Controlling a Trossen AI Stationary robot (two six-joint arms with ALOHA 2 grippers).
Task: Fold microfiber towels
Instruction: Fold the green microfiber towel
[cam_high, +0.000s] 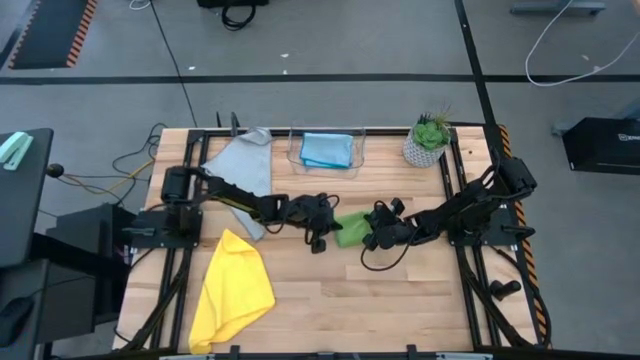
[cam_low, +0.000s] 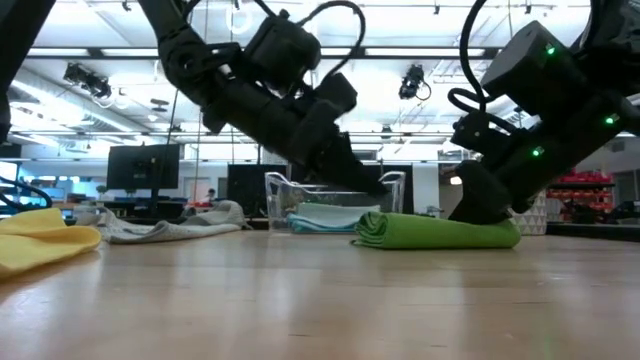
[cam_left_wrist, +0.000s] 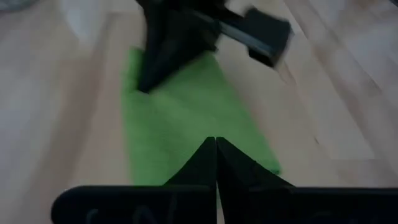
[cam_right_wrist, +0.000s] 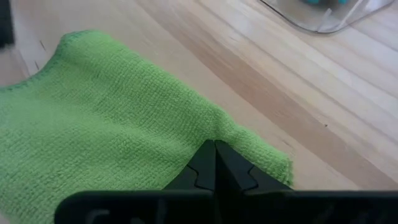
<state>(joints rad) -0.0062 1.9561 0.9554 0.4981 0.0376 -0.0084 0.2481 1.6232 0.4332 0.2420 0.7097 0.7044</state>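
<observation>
By my reading about halfway: the blue towel (cam_high: 326, 149) lies folded in the clear bin (cam_high: 357, 160) at upper centre, the right end effector, fingers together, presses the folded green towel (cam_high: 352, 228) mid-frame, the left, also shut, hovers beside it, while grey towel (cam_high: 245, 166) and yellow towel (cam_high: 232, 288) lie unfolded at left.

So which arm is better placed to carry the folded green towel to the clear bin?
Probably right: the right gripper rests shut on the green towel, and the clear bin sits about midway between the arms.
</observation>
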